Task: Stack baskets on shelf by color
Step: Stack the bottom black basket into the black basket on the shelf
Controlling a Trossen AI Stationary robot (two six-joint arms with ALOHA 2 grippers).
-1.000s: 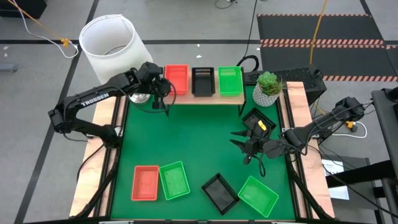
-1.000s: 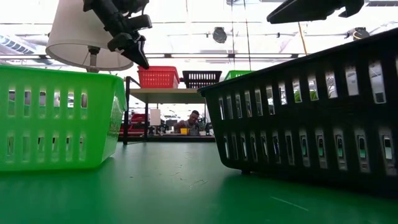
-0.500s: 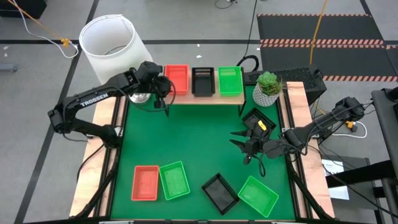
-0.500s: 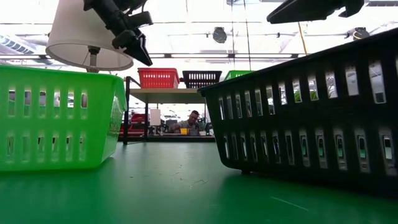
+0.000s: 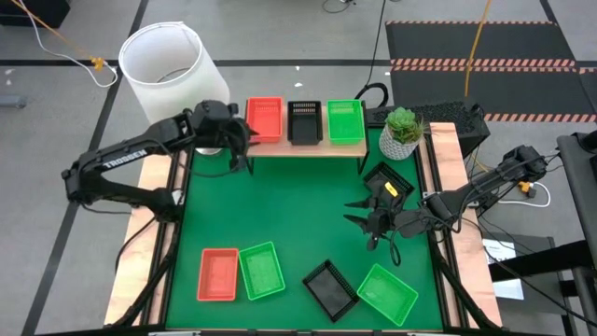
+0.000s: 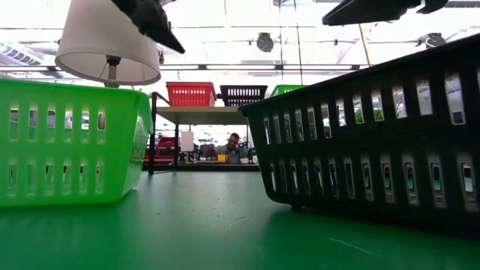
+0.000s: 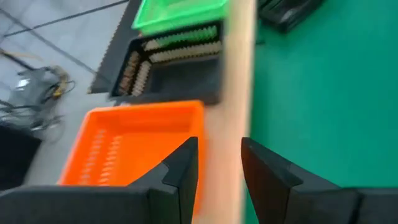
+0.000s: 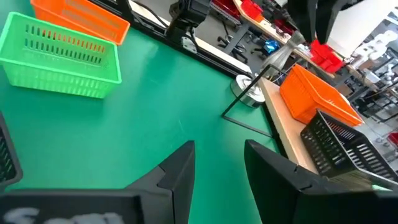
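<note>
So: green table mat (image 5: 298, 224), shelf (image 5: 308, 146) at the far edge carrying orange basket (image 5: 265, 119), black basket (image 5: 304, 121), green basket (image 5: 345, 120) side by side. Four more baskets near the front edge, one black beside the plant (image 5: 402, 132). Left gripper (image 5: 244, 157) just off the shelf's left end, fingers apart, empty. Right gripper (image 5: 366, 217) mid-right, fingers apart, empty.
</note>
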